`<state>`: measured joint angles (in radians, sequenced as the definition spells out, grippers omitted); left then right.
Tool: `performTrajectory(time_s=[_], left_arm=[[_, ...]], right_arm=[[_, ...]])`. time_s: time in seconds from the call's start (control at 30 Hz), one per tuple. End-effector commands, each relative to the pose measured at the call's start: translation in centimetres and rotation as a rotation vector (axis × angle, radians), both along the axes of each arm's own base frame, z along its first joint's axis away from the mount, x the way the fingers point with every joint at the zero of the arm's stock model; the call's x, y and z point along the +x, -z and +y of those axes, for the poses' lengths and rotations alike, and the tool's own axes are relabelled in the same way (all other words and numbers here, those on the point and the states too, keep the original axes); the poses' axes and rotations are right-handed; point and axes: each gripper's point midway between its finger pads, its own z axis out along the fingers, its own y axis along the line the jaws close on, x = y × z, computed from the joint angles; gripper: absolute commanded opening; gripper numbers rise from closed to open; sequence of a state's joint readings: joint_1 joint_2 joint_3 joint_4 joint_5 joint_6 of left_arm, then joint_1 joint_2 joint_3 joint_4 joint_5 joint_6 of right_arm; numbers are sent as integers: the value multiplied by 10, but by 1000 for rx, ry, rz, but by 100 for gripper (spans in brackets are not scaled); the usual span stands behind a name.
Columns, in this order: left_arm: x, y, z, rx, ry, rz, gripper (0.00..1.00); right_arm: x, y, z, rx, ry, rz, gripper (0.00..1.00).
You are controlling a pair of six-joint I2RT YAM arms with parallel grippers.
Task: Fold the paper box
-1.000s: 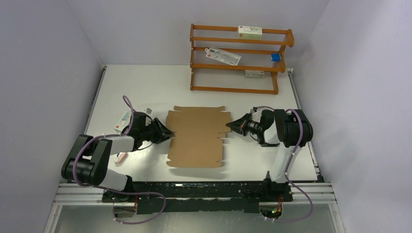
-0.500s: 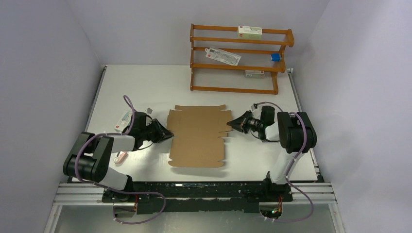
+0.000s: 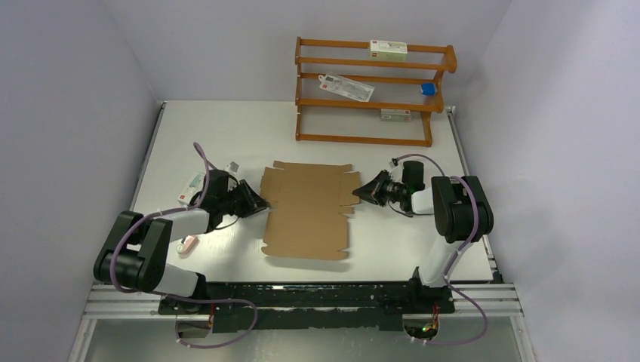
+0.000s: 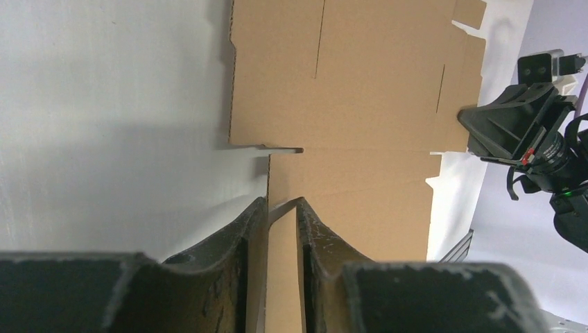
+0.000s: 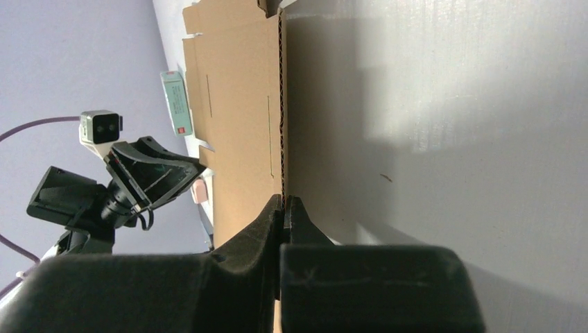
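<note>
1. Left gripper (image 4: pixel 282 205): the jaws stand narrow, still part open around the left edge of the paper box (image 3: pixel 306 211). In the left wrist view you see a strip of brown cardboard filling the gap between the fingers (image 4: pixel 243 236), with a thin tab bent across their tips. The sheet casts a grey shadow on the table (image 3: pixel 226 136) beside this edge.

2. Right gripper (image 5: pixel 284 200): the fingers are closed together. Their tips meet the right edge of the sheet, and the corrugated edge runs straight into the seam between them. You cannot tell whether any cardboard is pinched there.

3. Paper box: an unfolded die-cut sheet with flaps and notches along its edges. It lies at the middle of the table, between the two grippers.

4. Surroundings: a white carton (image 3: pixel 192 186) lies just beside the left wrist, on its outer side. A small pink item (image 3: pixel 187 243) lies near the left arm. A wooden rack (image 3: pixel 370 90) stands at the far edge, holding printed cartons and a small blue item (image 3: pixel 428 88).
</note>
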<state>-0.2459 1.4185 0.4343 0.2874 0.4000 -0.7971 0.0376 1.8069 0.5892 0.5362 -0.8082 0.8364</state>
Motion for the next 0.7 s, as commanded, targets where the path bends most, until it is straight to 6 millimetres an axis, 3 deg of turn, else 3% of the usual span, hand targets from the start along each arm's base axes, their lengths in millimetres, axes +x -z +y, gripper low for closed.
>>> performTrajectory(time_s=[0.0, 0.3, 0.67], left_arm=[[5, -5, -11, -8, 35, -41, 28], [9, -10, -20, 115, 87, -89, 27], [9, -10, -23, 443, 151, -117, 21]], right_arm=[[2, -3, 4, -30, -24, -24, 0], [3, 4, 7, -133, -54, -35, 0], [9, 4, 14, -302, -87, -74, 0]])
